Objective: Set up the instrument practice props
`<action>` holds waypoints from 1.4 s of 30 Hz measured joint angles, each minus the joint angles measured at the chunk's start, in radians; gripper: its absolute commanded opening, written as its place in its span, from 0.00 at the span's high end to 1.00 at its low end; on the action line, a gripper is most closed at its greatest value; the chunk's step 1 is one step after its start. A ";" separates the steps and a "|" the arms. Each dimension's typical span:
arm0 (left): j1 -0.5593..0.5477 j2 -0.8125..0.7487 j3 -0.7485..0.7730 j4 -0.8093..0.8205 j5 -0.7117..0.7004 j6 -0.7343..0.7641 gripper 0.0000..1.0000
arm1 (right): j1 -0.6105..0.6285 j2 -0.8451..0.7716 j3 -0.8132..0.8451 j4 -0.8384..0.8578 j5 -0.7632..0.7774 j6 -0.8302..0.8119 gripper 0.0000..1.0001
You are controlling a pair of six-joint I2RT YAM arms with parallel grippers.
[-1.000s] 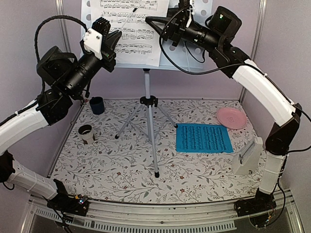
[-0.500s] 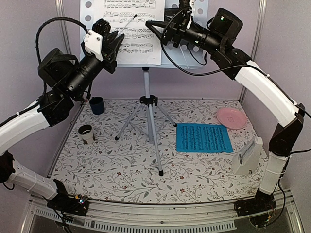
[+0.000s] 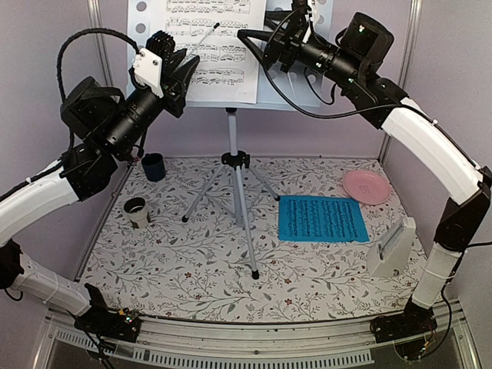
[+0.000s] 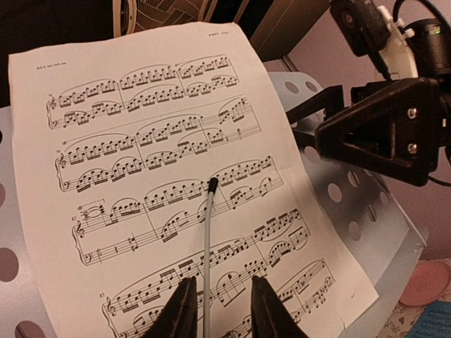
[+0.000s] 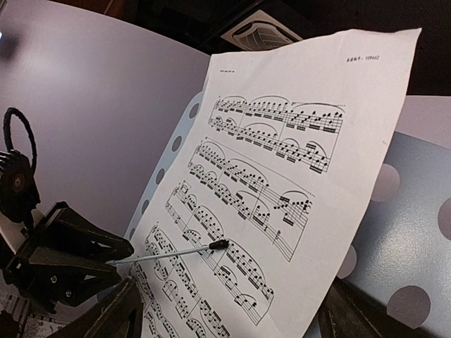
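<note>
White printed music sheet [image 3: 209,46] is leaning on the perforated grey-white stand tray [image 3: 296,91], upper centre; both grippers' jaws are standing spread, left gripper [image 4: 218,310], right gripper [image 5: 225,317].

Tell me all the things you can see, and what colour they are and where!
music stand: 1, silver tripod, grey-white holed tray, back middle
white music sheet: 1, white, on the stand's tray
thin rod: 1, grey with dark tip, lying across the sheet
blue music sheet: 1, blue, flat on the table, right of the stand
metronome: 1, white, near right
plate: 1, pink, far right
cups: 2, one dark blue, one white, far left
table: 1, flowery cloth
left gripper: black, at the sheet's left edge
right gripper: black, by the sheet's right edge
</note>
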 measured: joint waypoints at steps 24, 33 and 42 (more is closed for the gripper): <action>-0.020 0.018 0.002 -0.005 -0.059 0.005 0.69 | 0.032 -0.195 -0.172 -0.106 0.194 0.257 0.59; -0.031 0.020 0.013 -0.005 -0.105 0.035 0.79 | 0.064 -0.181 -0.175 -0.153 0.316 0.291 0.63; -0.038 0.026 0.016 -0.003 -0.121 0.053 0.90 | 0.077 -0.134 -0.146 -0.187 0.392 0.329 0.62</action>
